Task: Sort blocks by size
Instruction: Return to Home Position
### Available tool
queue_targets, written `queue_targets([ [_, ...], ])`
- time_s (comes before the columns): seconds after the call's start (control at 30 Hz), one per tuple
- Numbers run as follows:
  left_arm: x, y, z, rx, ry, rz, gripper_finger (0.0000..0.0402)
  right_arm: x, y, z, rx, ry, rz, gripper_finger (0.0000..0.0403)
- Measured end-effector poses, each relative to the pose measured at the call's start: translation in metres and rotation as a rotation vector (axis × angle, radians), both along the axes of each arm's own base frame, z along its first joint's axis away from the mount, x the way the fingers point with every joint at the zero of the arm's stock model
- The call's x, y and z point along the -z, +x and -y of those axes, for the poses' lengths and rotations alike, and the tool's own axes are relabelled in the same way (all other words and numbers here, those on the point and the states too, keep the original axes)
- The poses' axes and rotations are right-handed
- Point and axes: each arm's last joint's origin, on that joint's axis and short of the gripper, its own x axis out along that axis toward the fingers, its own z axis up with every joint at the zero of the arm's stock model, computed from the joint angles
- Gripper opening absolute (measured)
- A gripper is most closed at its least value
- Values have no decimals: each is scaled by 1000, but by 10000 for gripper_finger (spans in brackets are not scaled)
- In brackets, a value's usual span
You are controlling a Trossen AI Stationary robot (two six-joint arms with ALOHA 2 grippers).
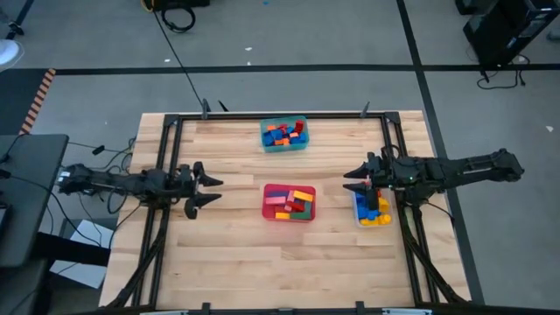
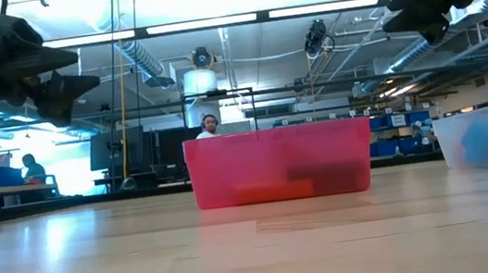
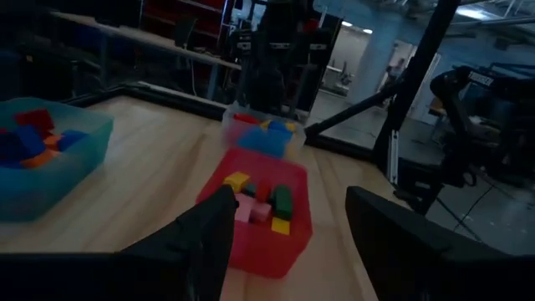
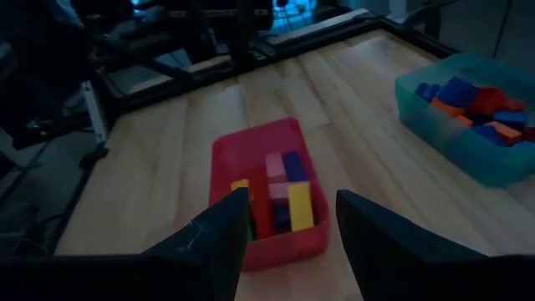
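Blocks fill three tubs. The red tub (image 1: pixel 289 202) stands mid-table with red, yellow, pink, blue and green blocks (image 4: pixel 280 201). The teal tub (image 1: pixel 284 135) at the far side holds blue, red and orange blocks (image 4: pixel 476 104). A clear tub (image 1: pixel 371 210) at the right holds blue and yellow blocks. My left gripper (image 1: pixel 213 190) hovers open above the table's left side, pointing at the red tub. My right gripper (image 1: pixel 352 179) hovers open at the right, over the clear tub's far end. Neither holds anything.
A black metal frame (image 1: pixel 280 116) runs along the table's edges. Bare wood lies between the tubs and across the near half of the table (image 1: pixel 280 271). In the low view a person (image 2: pixel 210 125) sits far behind the table.
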Motion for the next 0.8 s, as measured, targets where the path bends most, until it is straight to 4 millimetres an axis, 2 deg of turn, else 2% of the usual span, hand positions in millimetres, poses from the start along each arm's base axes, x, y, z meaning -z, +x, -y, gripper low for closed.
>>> queue_targets([
  [0.2, -2, -12, -4, -63, 64, 38, 236, -1, 1, 3, 7, 7, 16, 195],
  [0.3, -7, -13, -7, -111, 100, 28, 236, -2, 1, 5, -1, 9, 25, 195],
  [0.47, -5, -13, -10, -144, 94, -6, 236, -4, 2, 7, -29, 20, 42, 195],
  [0.8, -3, -11, -11, -160, 93, 45, 236, -4, 3, 9, -33, -8, 41, 195],
])
